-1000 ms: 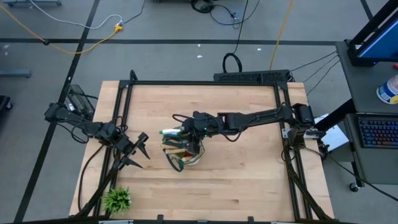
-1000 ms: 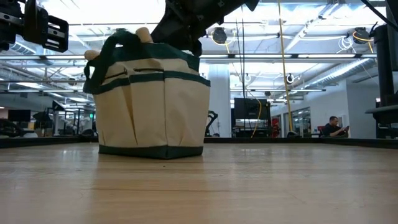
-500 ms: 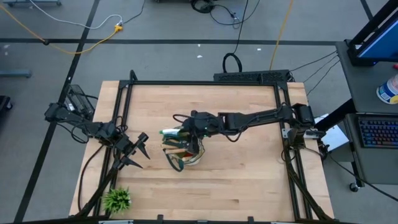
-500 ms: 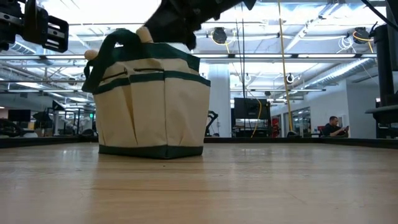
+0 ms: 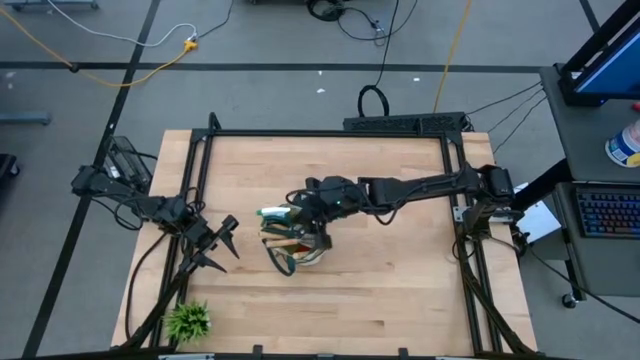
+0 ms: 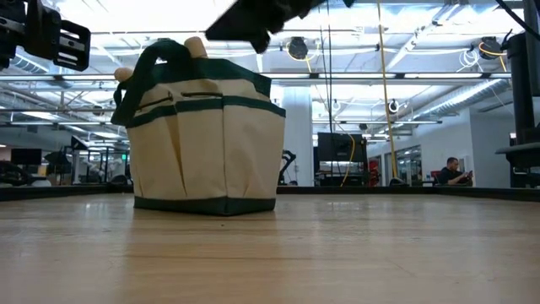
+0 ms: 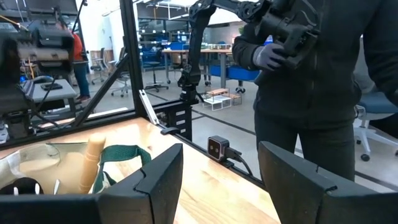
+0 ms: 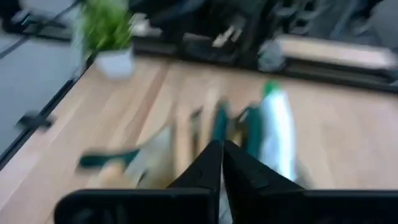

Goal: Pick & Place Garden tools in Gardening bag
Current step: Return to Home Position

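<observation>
The beige gardening bag (image 5: pixel 292 247) with dark green trim stands on its base mid-table; it also shows in the low view (image 6: pixel 207 143). Wooden tool handles (image 6: pixel 194 46) stick out of its top, and the green spray bottle (image 5: pixel 272 213) lies in its far-side opening, also showing in the right wrist view (image 8: pixel 277 124). My right gripper (image 5: pixel 312 207) is shut and empty, above the bag's far right rim, and is blurred in its own wrist view (image 8: pixel 221 149). My left gripper (image 5: pixel 228 244) is open and empty left of the bag, its fingers apart in its wrist view (image 7: pixel 221 180).
A small spiky green plant (image 5: pixel 188 321) in a white pot stands at the near left corner. A black frame (image 5: pixel 330 133) runs around the table. A person (image 7: pixel 311 74) stands beyond the table's edge. Bare wood lies right of and in front of the bag.
My right gripper has risen from the bag's top opening and drawn a little toward the table's right edge. The bag and the tools in it stay where they were.
</observation>
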Controlling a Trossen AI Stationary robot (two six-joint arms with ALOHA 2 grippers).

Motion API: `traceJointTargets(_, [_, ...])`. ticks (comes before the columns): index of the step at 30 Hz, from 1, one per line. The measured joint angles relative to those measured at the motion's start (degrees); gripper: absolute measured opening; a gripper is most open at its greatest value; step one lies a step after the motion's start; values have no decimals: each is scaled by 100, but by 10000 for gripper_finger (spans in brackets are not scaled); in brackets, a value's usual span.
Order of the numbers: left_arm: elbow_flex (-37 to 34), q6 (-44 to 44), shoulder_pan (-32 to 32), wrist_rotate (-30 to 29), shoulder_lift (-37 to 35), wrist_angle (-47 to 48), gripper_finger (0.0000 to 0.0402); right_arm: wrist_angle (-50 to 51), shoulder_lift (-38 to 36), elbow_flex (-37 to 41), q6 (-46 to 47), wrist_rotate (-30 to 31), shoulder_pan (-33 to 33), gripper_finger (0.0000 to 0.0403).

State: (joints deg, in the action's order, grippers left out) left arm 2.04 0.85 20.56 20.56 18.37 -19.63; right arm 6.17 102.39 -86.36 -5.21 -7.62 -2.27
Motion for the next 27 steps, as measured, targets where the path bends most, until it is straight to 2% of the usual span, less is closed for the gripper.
traceJointTargets(4, [0,32,0,2,0,15,216,-19,-87,288,-5,-539,104,2])
traceJointTargets(9, [0,8,-2,2,-4,12,216,-29,-599,923,-14,-760,284,1])
traceJointTargets(12, [0,5,-27,-26,-4,11,216,67,-1062,1432,-37,-770,367,1])
traceJointTargets(20, [0,-382,-632,-108,-6,113,216,-802,-2603,3094,0,-760,640,1])
traceJointTargets(27, [0,-593,-1233,437,-7,124,216,-1841,-3867,4491,158,-758,912,1])
